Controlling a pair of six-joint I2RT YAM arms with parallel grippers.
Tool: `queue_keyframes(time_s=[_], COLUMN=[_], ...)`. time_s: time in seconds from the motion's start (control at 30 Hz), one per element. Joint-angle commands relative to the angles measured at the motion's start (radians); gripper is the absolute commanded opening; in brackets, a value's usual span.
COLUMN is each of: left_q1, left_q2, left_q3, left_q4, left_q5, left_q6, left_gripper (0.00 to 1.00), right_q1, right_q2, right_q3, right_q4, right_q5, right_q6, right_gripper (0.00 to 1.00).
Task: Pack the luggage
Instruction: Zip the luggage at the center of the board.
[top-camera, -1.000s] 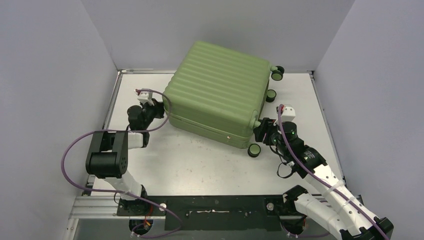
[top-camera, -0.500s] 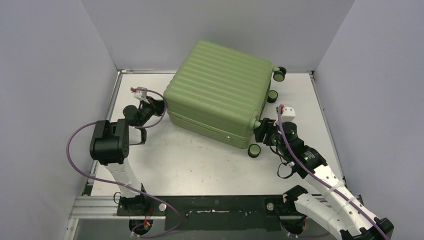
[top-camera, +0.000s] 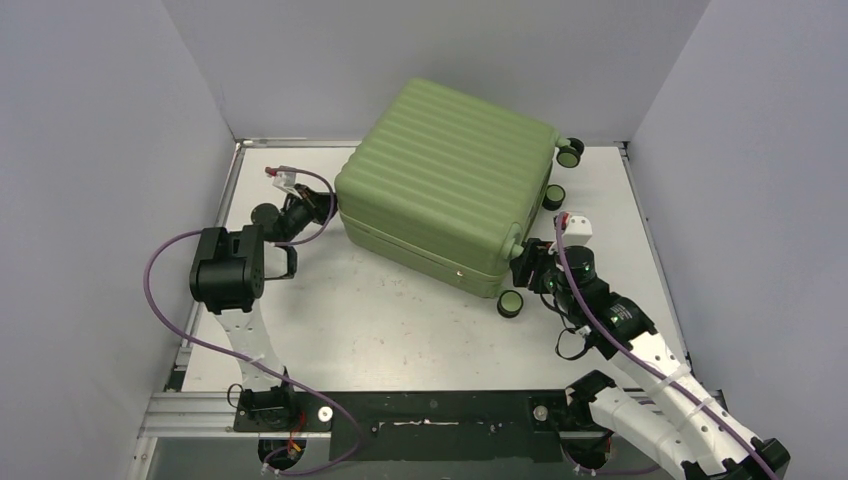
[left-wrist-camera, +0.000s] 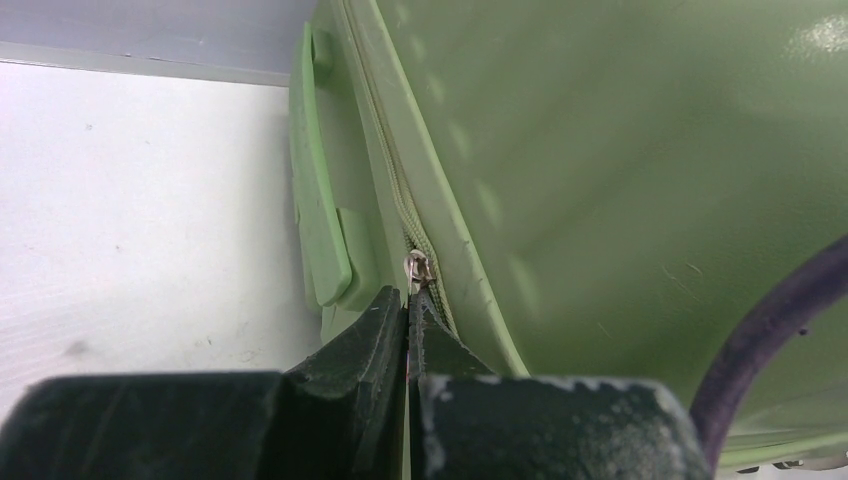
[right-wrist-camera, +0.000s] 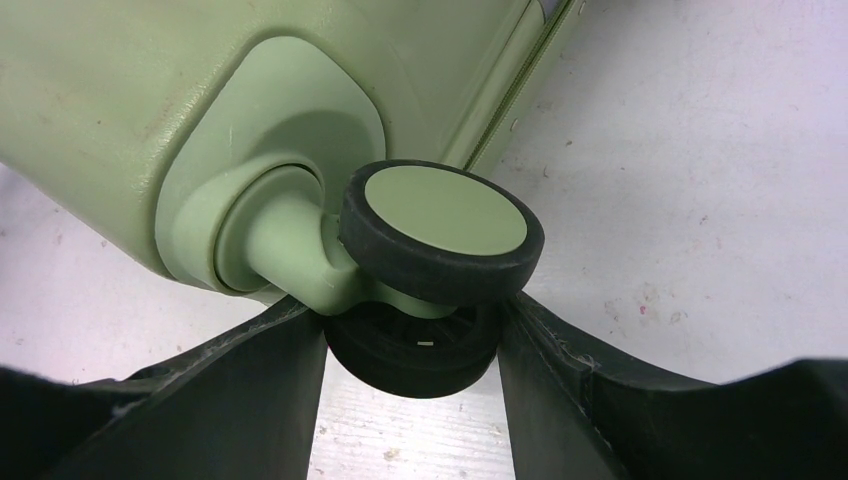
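Luggage (top-camera: 445, 185) lies flat and closed on the far half of the table (top-camera: 400, 320), ribbed shell upward, wheels toward the right side. At its left side the left jaws are pressed together. The small metal zipper pull (left-wrist-camera: 416, 270) sits right at their tips and seems to be pinched between them. The right jaws stand around a caster wheel (right-wrist-camera: 445, 210) at the near right corner and clamp it from both sides. The step in hand is, I think, opening the zipper while the other arm steadies the case. To do it well, the left arm (top-camera: 225, 270) should pull along the zipper track (left-wrist-camera: 390, 170), not away from the shell, because such a thin tab slips out easily. The right arm (top-camera: 610, 320) must hold firm against this pull, otherwise the whole case only turns on the table.
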Motion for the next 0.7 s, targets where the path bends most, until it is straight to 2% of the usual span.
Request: queue_keyframes(time_s=[0.0,0.07,0.17,0.27,0.37,0.47,0.6,0.67], left_q1=[-0.084,-0.101,-0.110,-0.104,-0.101,-0.101,-0.092,-0.081], left_q2=[-0.068,-0.077,-0.091,-0.116,-0.166,-0.223,-0.321,-0.387], left_q3=[0.044,0.036,0.021,-0.008,-0.028,-0.054,-0.119,-0.153], left_q4=[0.176,0.120,0.066,0.063,0.003,-0.067,-0.153,-0.199], left_q5=[0.047,0.049,0.024,-0.020,-0.053,-0.094,-0.165,-0.217], left_q6=[0.000,0.045,0.083,0.087,0.130,0.180,0.247,0.271], left_gripper=[0.00,0.00,0.00,0.04,0.15,0.37,0.58,0.64], right_q1=[0.016,0.016,0.016,0.017,0.016,0.016,0.016,0.016], right_q2=[-0.014,-0.022,-0.036,-0.052,-0.061,-0.060,-0.052,-0.048], right_q3=[0.040,0.048,0.064,0.082,0.103,0.127,0.173,0.200], right_q4=[-0.068,-0.081,-0.110,-0.135,-0.155,-0.177,-0.205,-0.217], right_q5=[0.011,0.020,0.036,0.054,0.068,0.077,0.093,0.101], right_q6=[-0.037,-0.033,-0.024,-0.017,-0.012,-0.006,-0.003,-0.003], right_gripper=[0.00,0.00,0.11,0.22,0.37,0.53,0.65,0.70])
